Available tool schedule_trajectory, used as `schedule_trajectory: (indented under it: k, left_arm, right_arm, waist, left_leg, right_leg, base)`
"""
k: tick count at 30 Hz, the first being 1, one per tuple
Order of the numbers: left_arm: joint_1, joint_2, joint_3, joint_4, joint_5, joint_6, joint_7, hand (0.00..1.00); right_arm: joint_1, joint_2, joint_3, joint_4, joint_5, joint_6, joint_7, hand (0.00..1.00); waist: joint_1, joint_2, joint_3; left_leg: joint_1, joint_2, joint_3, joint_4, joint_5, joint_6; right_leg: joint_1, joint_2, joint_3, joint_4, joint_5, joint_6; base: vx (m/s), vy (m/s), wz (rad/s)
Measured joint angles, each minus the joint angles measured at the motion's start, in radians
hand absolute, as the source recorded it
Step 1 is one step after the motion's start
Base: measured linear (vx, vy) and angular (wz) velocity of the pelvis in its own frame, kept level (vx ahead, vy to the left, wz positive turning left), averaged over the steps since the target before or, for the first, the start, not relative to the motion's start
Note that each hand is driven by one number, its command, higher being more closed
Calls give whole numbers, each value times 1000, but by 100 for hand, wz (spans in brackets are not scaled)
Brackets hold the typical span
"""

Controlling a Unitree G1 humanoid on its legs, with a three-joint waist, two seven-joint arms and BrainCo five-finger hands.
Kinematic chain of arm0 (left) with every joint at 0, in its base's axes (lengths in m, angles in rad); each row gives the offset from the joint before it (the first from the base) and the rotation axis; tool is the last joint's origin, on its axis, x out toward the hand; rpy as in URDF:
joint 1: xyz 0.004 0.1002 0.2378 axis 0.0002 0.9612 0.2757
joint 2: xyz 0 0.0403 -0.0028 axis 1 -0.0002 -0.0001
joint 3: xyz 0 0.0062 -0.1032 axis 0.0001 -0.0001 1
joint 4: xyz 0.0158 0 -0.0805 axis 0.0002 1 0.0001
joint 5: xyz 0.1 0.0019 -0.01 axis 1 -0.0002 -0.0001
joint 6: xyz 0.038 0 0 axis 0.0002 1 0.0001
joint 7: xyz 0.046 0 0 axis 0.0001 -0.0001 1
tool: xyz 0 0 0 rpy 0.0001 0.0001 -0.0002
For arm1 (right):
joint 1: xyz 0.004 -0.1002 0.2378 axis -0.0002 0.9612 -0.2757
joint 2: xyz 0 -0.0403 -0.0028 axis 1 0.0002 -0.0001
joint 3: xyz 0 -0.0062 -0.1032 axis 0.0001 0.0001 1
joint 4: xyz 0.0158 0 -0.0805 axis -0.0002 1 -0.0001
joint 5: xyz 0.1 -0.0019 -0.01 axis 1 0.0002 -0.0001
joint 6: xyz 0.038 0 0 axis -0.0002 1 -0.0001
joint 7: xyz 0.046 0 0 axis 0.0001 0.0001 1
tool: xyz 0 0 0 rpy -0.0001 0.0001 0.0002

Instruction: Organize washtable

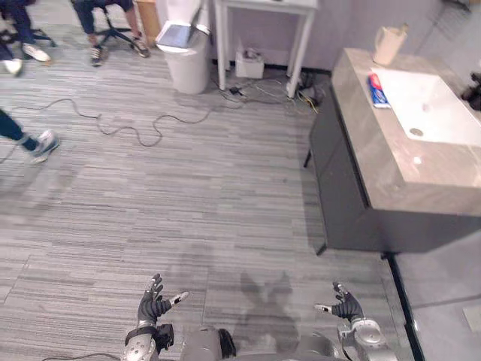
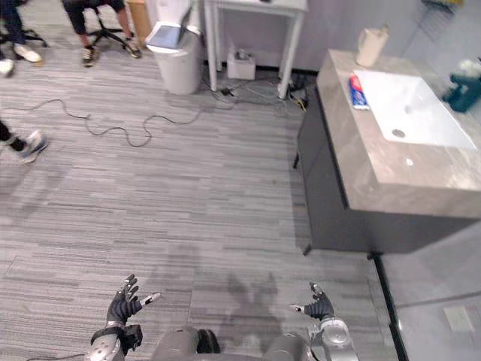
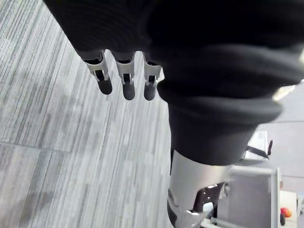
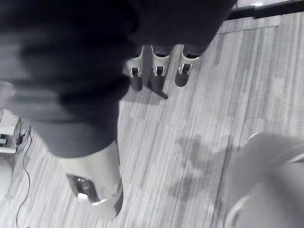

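Note:
The washtable (image 1: 376, 158) stands at the right, a grey stone top on a dark cabinet. A white sink basin (image 1: 432, 105) is set into it. Beside the basin's left rim lies a red and blue tube (image 1: 378, 90). A beige jug (image 1: 388, 43) stands at the far end, and a dark teal object (image 2: 460, 86) sits beyond the basin. My left hand (image 1: 154, 302) and right hand (image 1: 346, 304) hover low over the floor, well short of the washtable. Both are open with fingers spread and hold nothing. Their straight fingers (image 3: 123, 80) (image 4: 159, 71) show over bare floor in the wrist views.
A white bin (image 1: 184, 53) and a white table (image 1: 301, 34) stand at the back wall, with cables (image 1: 135, 128) trailing across the floor. People's legs and shoes (image 1: 41, 143) show at the upper left. Grey plank floor lies between me and the washtable.

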Motion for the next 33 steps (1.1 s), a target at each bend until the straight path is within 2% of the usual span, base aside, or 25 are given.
schedule_trajectory:
  k: [2, 3, 4, 5, 7, 8, 9, 10, 11, 12, 13, 14, 15, 17, 19, 21, 22, 23, 24, 25, 27, 29, 30, 31, 33]
  left_arm:
    - [-6, -6, -11, -1, 0, 1, 0, 0]
    - [-17, -10, -19, -1, 0, 2, 0, 0]
    - [-28, -9, -20, -1, 0, 2, 0, 0]
    - [-32, -7, -20, -1, 0, 2, 1, 0]
    - [-47, 0, -31, -1, 0, 2, 1, 0]
    - [-55, 1, -45, -3, 0, 1, 2, 0]
    - [-48, -11, -48, -4, 0, 2, 2, 0]
    - [-45, -13, -48, -11, 0, 1, 2, 0]
    - [-41, -24, -48, -20, 0, 3, 1, 0]
    - [-41, -34, -47, -33, -1, 4, 0, 0]
    - [-43, -39, -46, -40, -1, 5, -1, 0]
    - [-51, -48, -48, -50, -2, 5, -2, 0]
    - [-80, -48, -48, -56, -3, 4, -5, 0]
    - [-96, -47, -48, -65, -3, -2, -11, 0]
    - [-97, -47, -48, -78, -6, -10, -22, 0]
    - [-96, -50, -45, -79, -7, -9, -21, 0]
    - [-91, -54, -46, -79, -7, -8, -21, 0]
    - [-72, -72, -46, -76, -8, -7, -21, 0]
    - [-65, -63, -35, -64, -8, 1, -16, 0]
    - [-55, -70, -36, -94, -8, 1, -17, 0]
    - [-26, -72, -40, -127, -7, -2, -19, 0]
    - [-18, -63, -40, -141, -7, -1, -20, 0]
    - [-13, -55, -43, -147, -7, -1, -20, 0]
    - [-14, -48, -47, -149, -7, -1, -19, 0]
    - [-11, -27, -66, -148, -7, -3, -19, 0]
  right_arm:
    - [2, -1, -4, -1, 13, 0, -3, 0]
    - [10, 1, -9, 0, 21, 0, -3, 0]
    - [23, 7, -11, 0, 27, 1, -4, 0]
    - [27, 12, -12, 0, 30, 2, -3, 0]
    - [40, 26, -25, -4, 35, 4, -4, 0]
    - [61, 29, -27, -32, 36, 5, -3, 0]
    - [79, 27, -29, -62, 37, 5, -3, 0]
    - [85, 28, -28, -80, 37, 5, -3, 0]
    - [88, 29, -24, -107, 38, 5, -2, 0]
    - [88, 31, -13, -156, 42, -2, -2, 0]
    - [87, 30, -8, -181, 47, -4, -2, 0]
    - [73, 33, -6, -197, 61, -11, -6, 0]
    - [62, 49, -10, -197, 73, -11, -18, 0]
    - [66, 68, -11, -205, 86, -11, -21, 0]
    - [70, 72, -12, -232, 105, -14, -21, 0]
    - [65, 71, -13, -251, 117, -16, -20, 0]
    - [64, 65, -16, -255, 118, -17, -20, 0]
    - [64, 61, -21, -255, 118, -17, -20, 0]
    - [77, 100, -15, -257, 117, -13, -18, 0]
    - [110, 109, -3, -286, 116, -20, -14, 0]
    - [113, 110, 13, -303, 113, -23, -13, 0]
    - [110, 114, 29, -316, 106, -34, -11, 0]
    - [110, 124, 29, -316, 106, -38, -3, 0]
    - [111, 130, 29, -313, 106, -38, 2, 0]
    - [128, 137, 39, -309, 95, -37, 7, 0]
  waist:
    - [-9, 16, 15]
    - [-17, 35, 33]
    - [-27, 24, 35]
    - [-33, 16, 36]
    - [-36, -1, 38]
    - [-36, 4, 37]
    - [-44, 26, 26]
    - [-46, 36, 24]
    - [-49, 72, 30]
    - [-44, 96, 28]
    - [-38, 99, 30]
    - [-28, 96, 37]
    - [-31, 77, 53]
    - [-25, 46, 65]
    - [1, 29, 67]
    - [29, 35, 70]
    - [28, 46, 71]
    - [40, 61, 73]
    - [48, 11, 70]
    - [54, -7, 57]
    - [54, -17, 51]
    - [59, -20, 48]
    - [59, -20, 48]
    - [57, -22, 47]
    - [29, -14, 49]
  left_leg:
    - [38, 0, -39, -36, 5, -15]
    - [64, 2, -67, -55, 2, -27]
    - [94, -14, -96, -80, 5, -30]
    - [111, -25, -112, -95, 2, -35]
    - [171, -43, -148, -132, -27, -73]
    - [209, -35, -174, -148, -59, -108]
    - [259, 4, -196, -145, -84, -160]
    - [260, 29, -193, -100, -83, -168]
    - [196, 103, -178, 101, -72, -195]
    - [108, 177, -163, 331, 32, -223]
    - [65, 200, -159, 433, 127, -204]
    - [-3, 241, -157, 580, 147, -184]
    - [-52, 250, -143, 647, 92, -161]
    - [-99, 238, -134, 630, 54, -125]
    - [-208, 216, -132, 518, 44, -108]
    - [-336, 164, -241, 272, 68, -131]
    - [-340, 142, -303, 164, 105, -164]
    - [-311, 137, -359, 44, 291, -186]
    - [-269, 96, -308, 53, 245, -156]
    - [-263, 91, -276, 96, 192, -146]
    - [-226, 113, -198, 159, 119, -112]
    - [-162, 146, -105, 154, 71, -96]
    - [-109, 164, -46, 131, 51, -92]
    - [-74, 169, -16, 115, 40, -92]
    - [66, 188, 97, 65, 4, -117]
  right_leg:
    - [-38, 64, -5, -189, 55, 33]
    - [-42, 103, 6, -342, 131, 55]
    - [-54, 111, 36, -461, 199, 80]
    - [-62, 109, 52, -489, 224, 86]
    - [-86, 102, 106, -480, 243, 68]
    - [-106, 106, 126, -384, 263, 25]
    - [-97, 127, 110, -302, 275, -1]
    - [-80, 138, 97, -280, 286, -17]
    - [-55, 181, 80, -238, 260, -52]
    - [-17, 223, 78, -255, 227, -68]
    - [8, 241, 90, -274, 217, -73]
    - [69, 268, 119, -321, 213, -78]
    - [158, 276, 146, -372, 206, -88]
    - [267, 269, 185, -436, 198, -91]
    - [347, 252, 246, -476, 164, -64]
    - [376, 223, 329, -468, 86, 21]
    - [380, 219, 350, -453, 62, 46]
    - [383, 219, 389, -419, 20, 83]
    - [392, 167, 431, -388, 1, 97]
    - [378, 143, 457, -359, 6, 101]
    - [375, 131, 493, -315, 13, 108]
    - [317, 117, 476, -215, 54, 144]
    - [245, 95, 425, -91, 94, 186]
    - [207, 75, 387, -14, 103, 180]
    - [124, 30, 225, 150, 64, 111]
  base:
    - [324, 52, 61]
    - [399, 43, 76]
    - [415, 26, 84]
    - [472, -34, 87]
    - [512, -112, 67]
    - [718, -215, 67]
    - [662, -202, 66]
    - [815, -255, 36]
    - [717, -180, -13]
    - [718, -171, -43]
    - [721, -117, -77]
    - [678, -74, -70]
    - [652, -46, -58]
    - [603, 15, -45]
    - [582, 129, -82]
    - [571, 325, -93]
    - [354, 297, -94]
    - [340, 321, -91]
    - [431, 351, -93]
    - [496, 387, -74]
    - [443, 314, -109]
    - [299, 206, -148]
    - [201, 126, -130]
    - [240, 117, -148]
    - [251, 39, -124]
